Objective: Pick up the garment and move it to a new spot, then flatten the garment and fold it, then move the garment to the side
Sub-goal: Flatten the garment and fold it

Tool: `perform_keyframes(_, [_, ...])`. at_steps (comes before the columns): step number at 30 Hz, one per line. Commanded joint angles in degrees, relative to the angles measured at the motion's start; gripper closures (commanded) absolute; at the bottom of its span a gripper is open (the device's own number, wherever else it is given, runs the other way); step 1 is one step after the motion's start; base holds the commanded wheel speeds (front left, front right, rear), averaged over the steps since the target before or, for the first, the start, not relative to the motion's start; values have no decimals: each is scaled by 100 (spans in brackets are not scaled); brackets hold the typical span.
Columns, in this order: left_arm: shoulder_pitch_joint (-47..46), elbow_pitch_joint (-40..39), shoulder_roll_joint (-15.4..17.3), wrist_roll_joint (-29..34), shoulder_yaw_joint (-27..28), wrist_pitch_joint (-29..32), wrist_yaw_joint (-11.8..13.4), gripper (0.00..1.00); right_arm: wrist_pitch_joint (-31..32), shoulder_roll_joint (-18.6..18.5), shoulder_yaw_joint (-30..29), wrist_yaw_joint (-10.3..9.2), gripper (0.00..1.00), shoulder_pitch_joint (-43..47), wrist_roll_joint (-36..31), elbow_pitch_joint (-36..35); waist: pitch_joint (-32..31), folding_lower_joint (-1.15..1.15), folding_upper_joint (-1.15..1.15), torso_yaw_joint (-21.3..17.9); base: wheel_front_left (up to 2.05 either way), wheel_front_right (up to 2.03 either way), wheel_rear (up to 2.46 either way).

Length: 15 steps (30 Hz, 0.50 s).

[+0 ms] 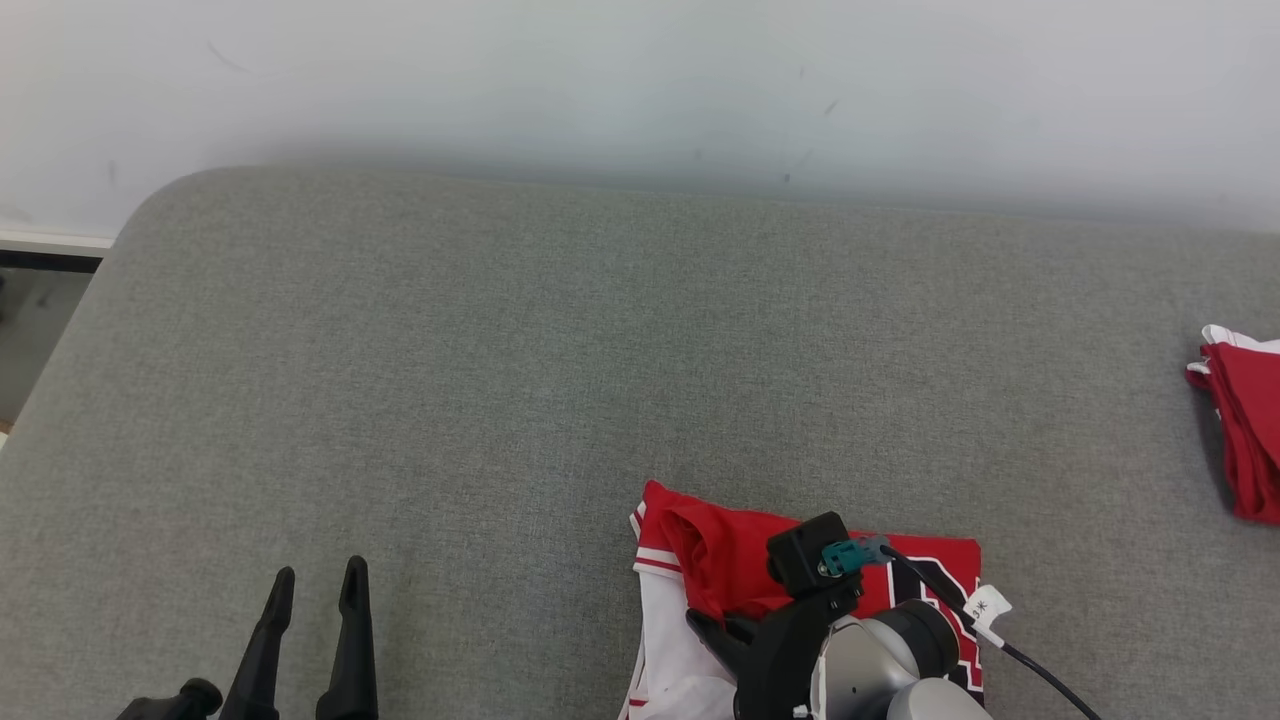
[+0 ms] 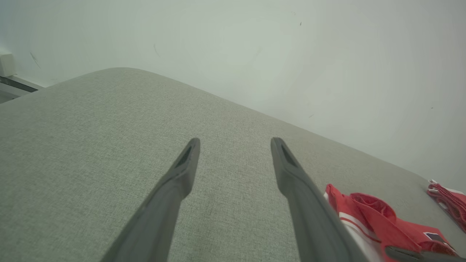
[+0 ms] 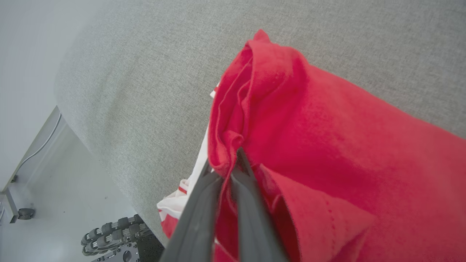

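Red-and-white knit garment (image 3: 327,127) lies bunched at the near edge of the grey woven cushion (image 1: 500,350), one red fold clamped in our right gripper (image 3: 228,165). We should lift slowly and carry low so the layers hold together. Our left gripper (image 1: 315,590) hovers well apart, fingers spread and empty.

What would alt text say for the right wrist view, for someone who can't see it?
The right end effector, shut, pinches a fold of a red garment with white trim that lies on a grey fabric surface.
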Motion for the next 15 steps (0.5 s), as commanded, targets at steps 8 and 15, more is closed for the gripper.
perform_keyframes(8, [-48,36,-15,-5,16,-39,-40,0,-386,-5,134,2,0,-197,341,188,-26,0,0,19,0,0,0])
perform_keyframes(15, [-7,24,-23,10,33,-40,-48,0,-783,-9,-70,2,0,-266,862,-276,-60,0,0,11,0,0,0])
